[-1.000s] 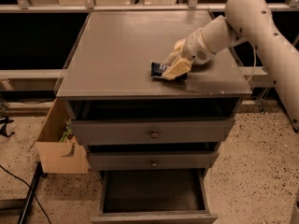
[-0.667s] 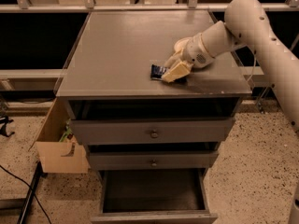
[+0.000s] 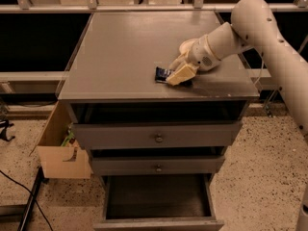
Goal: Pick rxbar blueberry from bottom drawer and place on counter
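The rxbar blueberry (image 3: 162,74), a small dark navy bar, lies on the grey counter (image 3: 125,52) near its front right. My gripper (image 3: 179,69) is down at the counter, right of the bar. Its cream fingers (image 3: 182,74) are opening around the bar's right end, which they hide. The white arm reaches in from the upper right. The bottom drawer (image 3: 158,198) is pulled out below, and its dark interior shows nothing inside.
Two shallower drawers with round knobs (image 3: 158,138) sit above the bottom one, both slightly ajar. An open cardboard box (image 3: 60,153) stands on the floor left of the cabinet. A black cable (image 3: 19,186) runs across the speckled floor at lower left.
My gripper has moved down very slightly and begun to open. Nothing else has moved.
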